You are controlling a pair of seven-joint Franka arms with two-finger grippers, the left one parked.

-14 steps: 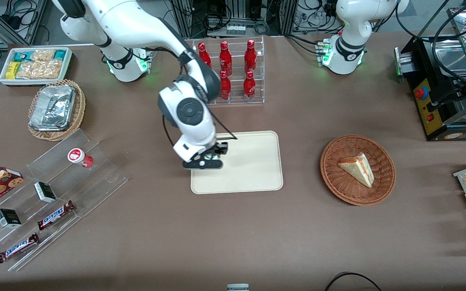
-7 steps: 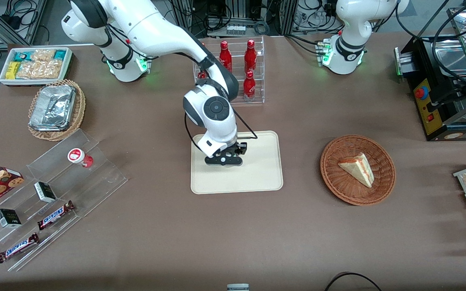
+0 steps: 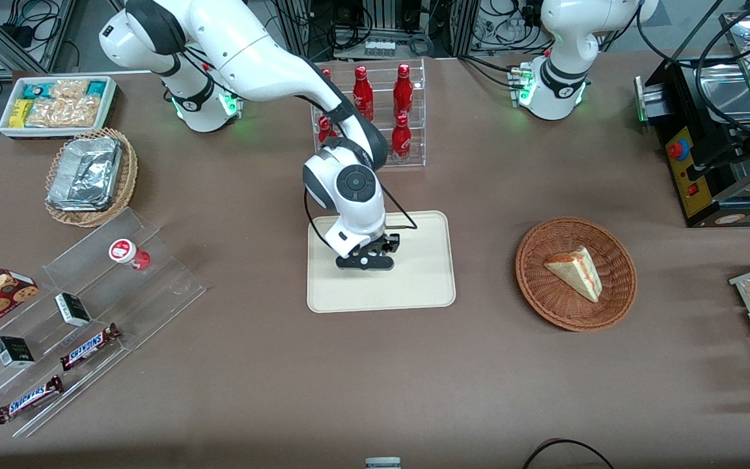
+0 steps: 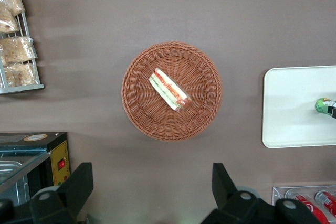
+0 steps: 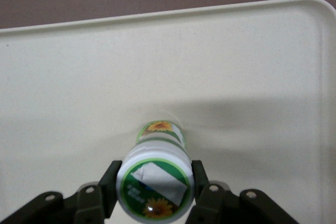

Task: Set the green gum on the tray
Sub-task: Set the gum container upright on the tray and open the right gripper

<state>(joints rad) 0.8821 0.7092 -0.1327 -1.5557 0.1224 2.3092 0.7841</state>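
A: Where is the gripper?

B: Over the tray, inside its rim, about midway between the edge nearest the front camera and the edge nearest the bottle rack, and somewhat toward the working arm's side of the middle.

A: And the fingers?

B: Clamped on the gum. In the right wrist view one dark finger presses each side of the white lid, with the green body and its sunflower label pointing down at the tray.

A: Does the gum touch the tray?

B: I cannot tell. A soft shadow lies on the cream surface just beside it (the foot itself is hidden by the lid).

A: Does any other view catch it?

B: The left wrist view shows a bit of the gum at the picture's edge, over the tray.

A: What else is on the table?

B: A wicker basket with a sandwich wedge sits toward the parked arm's end. A red-lidded canister stands on a clear stepped stand toward the working arm's end, well apart from the tray.
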